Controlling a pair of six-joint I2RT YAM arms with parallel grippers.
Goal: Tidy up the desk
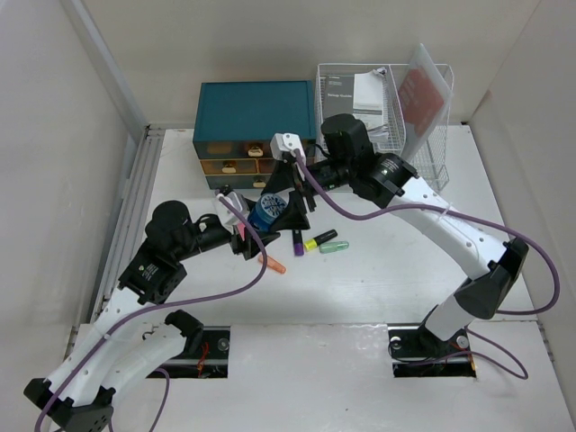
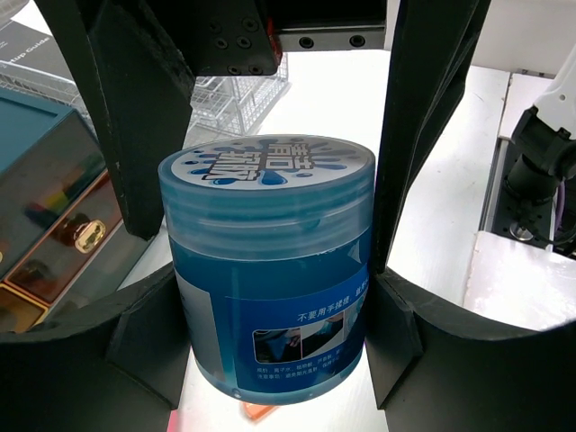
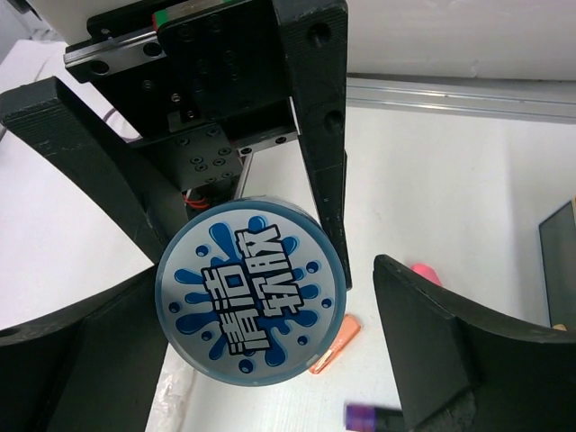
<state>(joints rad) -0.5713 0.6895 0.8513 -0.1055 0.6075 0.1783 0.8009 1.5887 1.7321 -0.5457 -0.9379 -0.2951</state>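
Above the wide white matte desk (image 1: 387, 279), my left gripper (image 2: 270, 279) is clamped on the squat blue plastic gel jar (image 1: 266, 211). My right gripper (image 3: 265, 270) brackets it, jaws apart. I'd centre right, squeeze firmly, then release left.

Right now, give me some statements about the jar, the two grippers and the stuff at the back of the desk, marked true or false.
1. The blue jar sits between the fingers of both the left gripper and the right gripper. True.
2. The jar's lid is off. False: the printed lid is on.
3. The right gripper is clamped on the jar. False: one finger stands clear of it, and the left gripper's fingers press its sides.
4. The wire rack holds papers. True.
5. The teal drawer box stands by the arm bases. False: it stands at the far edge of the desk, beside the rack.
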